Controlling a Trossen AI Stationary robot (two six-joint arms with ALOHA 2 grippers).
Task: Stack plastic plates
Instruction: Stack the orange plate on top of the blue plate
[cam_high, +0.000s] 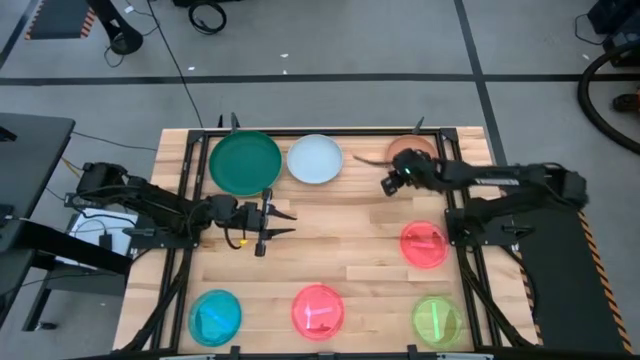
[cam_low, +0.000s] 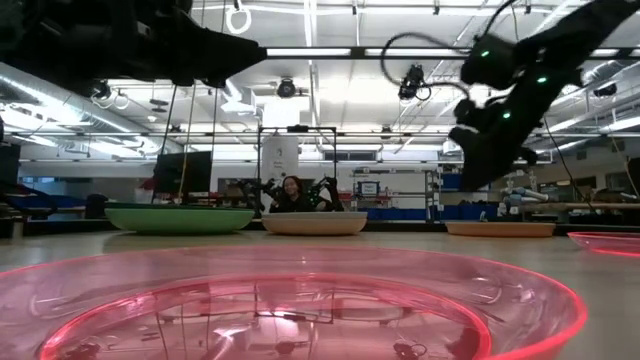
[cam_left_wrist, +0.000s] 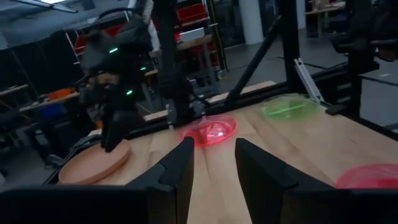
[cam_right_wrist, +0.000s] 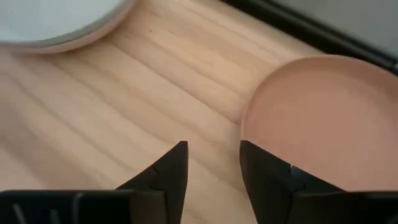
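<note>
Seven plates show in the high view. The green plate (cam_high: 245, 163), the pale blue plate (cam_high: 315, 159) and the brown plate (cam_high: 415, 148) lie flat along the far edge. A translucent pink plate (cam_high: 424, 244) lies at the right. The cyan plate (cam_high: 215, 316), red plate (cam_high: 318, 310) and lime plate (cam_high: 437, 320) lie along the near edge. My right gripper (cam_high: 388, 172) is open and hovers above the table (cam_right_wrist: 211, 168), beside the brown plate's left rim (cam_right_wrist: 249, 118). My left gripper (cam_high: 283, 222) is open at mid-table, level, pointing toward the right side (cam_left_wrist: 214, 168).
Bare wood lies between the far row and the near row of plates. A black frame runs round the table's edges (cam_high: 470, 140). In the low view the red plate (cam_low: 290, 300) fills the foreground. A person sits in the room behind the table (cam_low: 292, 192).
</note>
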